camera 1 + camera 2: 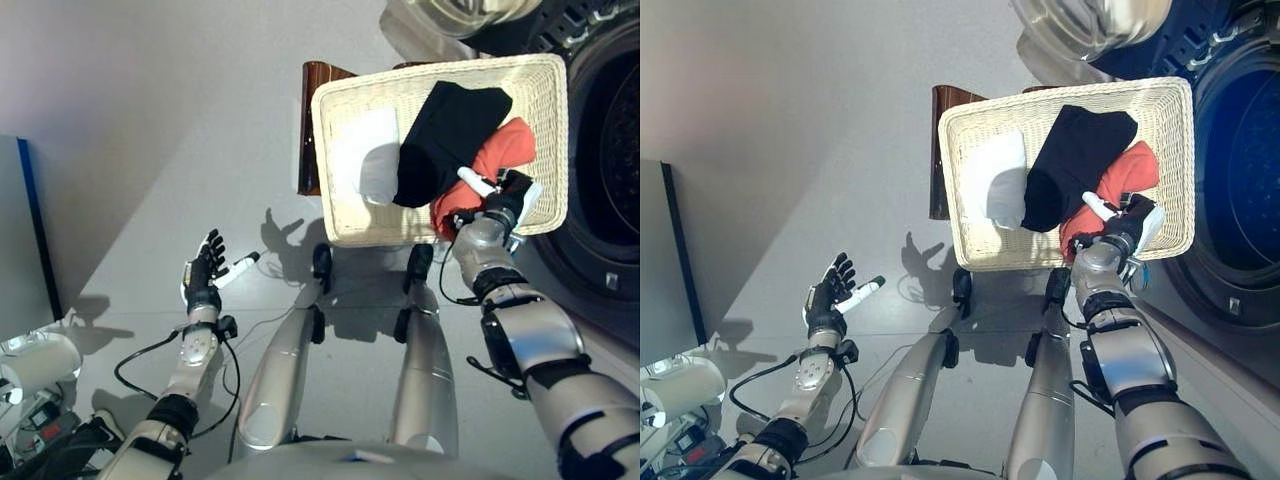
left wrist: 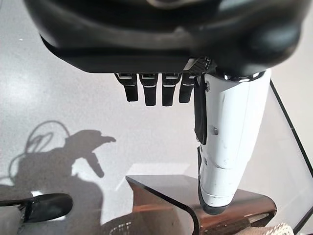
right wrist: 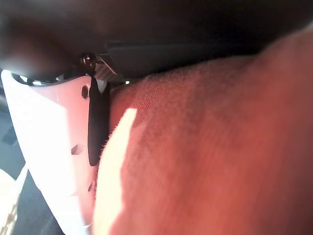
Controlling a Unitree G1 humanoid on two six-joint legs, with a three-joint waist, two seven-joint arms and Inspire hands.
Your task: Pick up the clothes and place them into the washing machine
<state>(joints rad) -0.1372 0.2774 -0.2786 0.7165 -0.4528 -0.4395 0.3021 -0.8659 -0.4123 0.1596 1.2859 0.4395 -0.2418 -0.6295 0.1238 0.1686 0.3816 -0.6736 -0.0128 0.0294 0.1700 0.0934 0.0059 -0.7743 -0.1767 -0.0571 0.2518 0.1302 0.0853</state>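
Left eye view: a white wicker laundry basket point(image 1: 345, 225) is seen on a dark wooden stool point(image 1: 316, 85), just beside the open washing machine drum point(image 1: 612, 150). Three garments lie in the basket: a white cloth point(image 1: 362, 150), a black garment point(image 1: 445, 130) across the middle, and a red garment point(image 1: 495, 155) at the side nearest the machine. The right hand point(image 1: 505, 200) is lowered into the basket on the red garment, its white thumb pointing toward the black one; its fingers are buried in the cloth, so their state cannot be told. The left hand point(image 1: 203, 275) is held over the bare grey floor point(image 1: 150, 120), well apart from the basket, fingers spread.

Right eye view: the same layout is shown.

Left wrist view: the left fingers point(image 2: 151, 90) are shown straight, side by side, holding nothing, the white-covered thumb point(image 2: 227, 142) beside them.

Right wrist view: red fabric is pressed against the palm and fills the view beside the white thumb point(image 3: 49, 142); the fingers are hidden.
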